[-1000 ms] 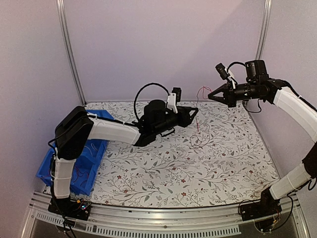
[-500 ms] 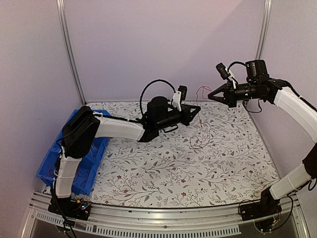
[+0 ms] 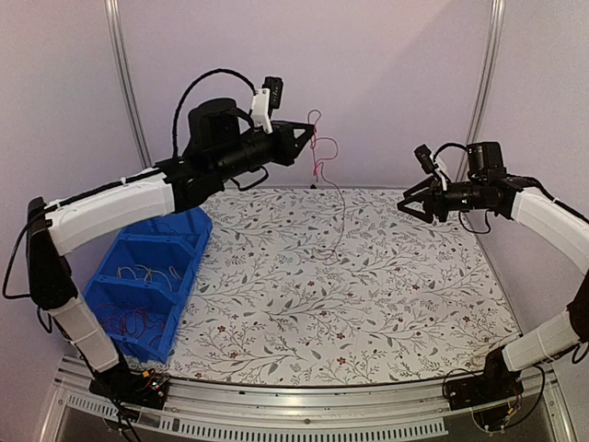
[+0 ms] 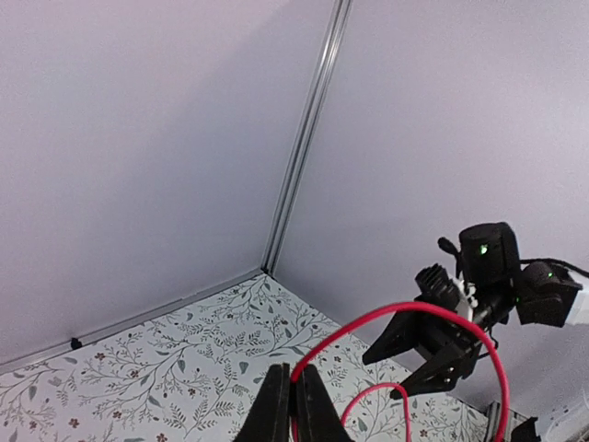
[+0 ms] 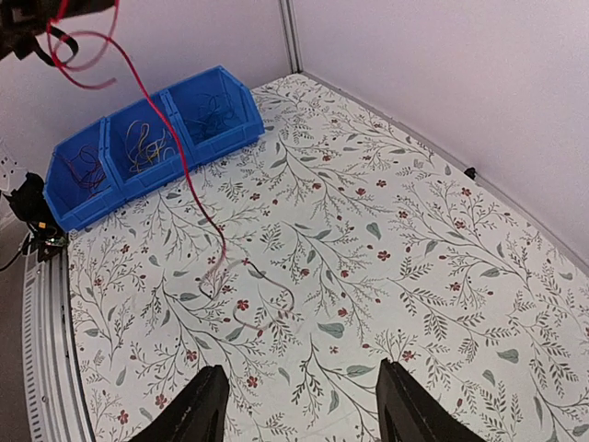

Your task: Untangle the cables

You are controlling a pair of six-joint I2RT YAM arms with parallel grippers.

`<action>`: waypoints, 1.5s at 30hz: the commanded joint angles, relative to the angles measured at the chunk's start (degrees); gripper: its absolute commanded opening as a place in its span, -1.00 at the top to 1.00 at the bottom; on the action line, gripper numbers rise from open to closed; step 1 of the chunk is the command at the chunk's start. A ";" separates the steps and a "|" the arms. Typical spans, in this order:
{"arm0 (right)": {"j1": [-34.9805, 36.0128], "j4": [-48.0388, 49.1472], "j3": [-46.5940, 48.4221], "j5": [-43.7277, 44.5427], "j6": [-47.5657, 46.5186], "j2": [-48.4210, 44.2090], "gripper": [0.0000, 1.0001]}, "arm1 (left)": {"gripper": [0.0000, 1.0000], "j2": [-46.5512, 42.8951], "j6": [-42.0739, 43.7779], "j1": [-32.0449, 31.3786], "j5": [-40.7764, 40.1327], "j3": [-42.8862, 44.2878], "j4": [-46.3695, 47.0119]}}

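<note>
A long red cable point(image 3: 329, 189) hangs from my left gripper point(image 3: 308, 129), which is raised high over the back of the table and shut on it. The wire loops at the jaws and drops to the table, where its tail curls point(image 5: 262, 281). In the left wrist view the closed gripper point(image 4: 294, 376) pinches the red cable point(image 4: 405, 318) between its tips. My right gripper point(image 3: 405, 204) is at the right, apart from the cable, open with nothing between its fingers. In its own view the gripper point(image 5: 299, 391) is spread wide above the floral mat.
A blue bin point(image 3: 189, 228) with compartments stands at the left edge of the table and holds several yellow and red wires point(image 5: 147, 143). Metal frame posts point(image 3: 126, 92) run up the back corners, and a rail point(image 3: 276, 405) edges the front.
My left gripper has closed on the red cable and risen up and to the left with it. The right gripper has opened, let go of the cable and dropped lower.
</note>
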 commanded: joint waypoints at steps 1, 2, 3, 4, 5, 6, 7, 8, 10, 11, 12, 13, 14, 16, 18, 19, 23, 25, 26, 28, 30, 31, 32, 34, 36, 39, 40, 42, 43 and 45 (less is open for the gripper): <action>-0.08 6.11 -5.60 -0.27 -2.28 0.39 -0.18 | 1.00 -7.21 4.16 0.18 -6.47 5.36 -27.31; -0.07 6.81 -6.48 -0.35 -2.79 0.92 -0.18 | 1.00 -8.91 4.61 0.22 -8.44 6.04 -31.34; -0.14 7.68 -7.44 -0.63 -2.90 1.49 -0.19 | 1.00 -10.54 4.91 0.25 -10.24 6.72 -34.90; -0.16 8.94 -8.60 -1.00 -2.86 2.21 -0.19 | 1.00 -12.14 5.17 0.30 -12.26 7.46 -38.54; -0.14 10.13 -9.65 -1.65 -2.65 2.62 -0.19 | 1.00 -13.76 5.31 0.23 -14.84 8.20 -41.76; -0.12 10.52 -10.37 -2.08 -2.57 3.13 -0.20 | 1.00 -15.20 5.27 0.33 -16.96 9.15 -45.30; -0.13 10.53 -10.66 -1.86 -3.19 3.60 -0.20 | 1.00 -16.69 5.14 0.37 -19.09 10.15 -48.57; -0.14 10.51 -10.93 -1.03 -3.79 3.74 -0.20 | 1.00 -18.09 4.85 0.40 -21.16 11.09 -51.67; -0.10 10.71 -11.67 0.35 -4.97 3.86 -0.21 | 1.00 -20.74 3.67 0.45 -25.27 12.69 -57.84; -0.10 10.70 -11.98 0.36 -5.39 3.96 -0.21 | 1.00 -22.29 2.53 0.53 -27.20 13.33 -61.13; -0.17 10.66 -12.17 0.21 -5.59 4.04 -0.21 | 1.00 -23.43 1.17 0.60 -29.10 13.87 -64.32; -0.18 10.59 -12.38 0.14 -5.73 4.11 -0.21 | 1.00 -24.56 -0.55 0.75 -30.81 14.33 -67.47; -0.18 10.56 -12.54 0.16 -5.95 4.13 -0.21 | 1.00 -25.59 -3.17 0.93 -32.28 14.70 -70.77; -0.10 10.50 -12.75 0.01 -6.22 4.28 -0.21 | 1.00 -27.63 -7.15 1.16 -34.40 14.64 -76.54; -0.12 10.24 -12.70 -0.31 -6.36 4.72 -0.21 | 1.00 -29.77 -11.08 1.23 -35.65 13.77 -82.27; -0.15 10.27 -12.69 -0.36 -6.52 5.02 -0.22 | 1.00 -30.73 -12.92 1.35 -36.04 13.18 -84.43; -0.10 10.19 -12.44 -0.87 -6.62 6.17 -0.22 | 1.00 -35.14 -17.98 1.39 -38.36 11.37 -90.93; -0.13 10.08 -12.34 -1.02 -6.69 6.83 -0.22 | 1.00 -37.00 -19.85 1.53 -40.22 11.40 -93.71; -0.16 9.97 -12.28 -1.10 -6.71 7.12 -0.22 | 1.00 -38.32 -19.45 1.65 -40.15 11.03 -93.91; -0.19 9.93 -12.16 -1.33 -6.71 7.83 -0.22 | 1.00 -40.92 -20.29 2.15 -40.71 10.32 -93.93; -0.11 9.93 -12.16 -1.48 -6.80 8.22 -0.22 | 1.00 -42.86 -20.95 2.83 -42.15 9.86 -93.93; -0.13 9.86 -12.11 -1.55 -6.80 8.39 -0.22 | 1.00 -43.70 -21.11 3.37 -42.64 9.52 -93.98; -0.12 9.80 -12.08 -1.55 -6.87 8.63 -0.22 | 1.00 -44.33 -21.16 4.08 -43.06 9.04 -94.02; -0.11 9.66 -12.07 -1.63 -6.85 8.79 -0.22 | 1.00 -45.15 -20.77 6.18 -43.57 7.44 -93.97; -0.11 9.58 -12.07 -1.72 -6.87 8.79 -0.22 | 1.00 -45.57 -19.48 8.61 -44.02 5.06 -94.02; -0.13 9.48 -12.16 -1.64 -6.89 8.71 -0.22 | 1.00 -46.02 -16.89 14.27 -44.47 2.02 -94.00; -0.12 9.48 -12.23 -1.64 -6.89 8.71 -0.22 | 1.00 -46.10 -15.63 16.50 -44.76 1.17 -94.01; -0.17 9.33 -12.25 -1.64 -6.89 8.91 -0.22 | 1.00 -46.12 -12.27 21.18 -45.08 -0.48 -94.01; -0.11 9.31 -12.25 -1.66 -6.96 8.91 -0.22 | 1.00 -46.03 -10.96 23.72 -45.01 -1.44 -93.98; -0.15 9.27 -12.20 -1.72 -7.06 9.05 -0.22 | 1.00 -46.04 -10.97 27.29 -44.79 -2.48 -93.73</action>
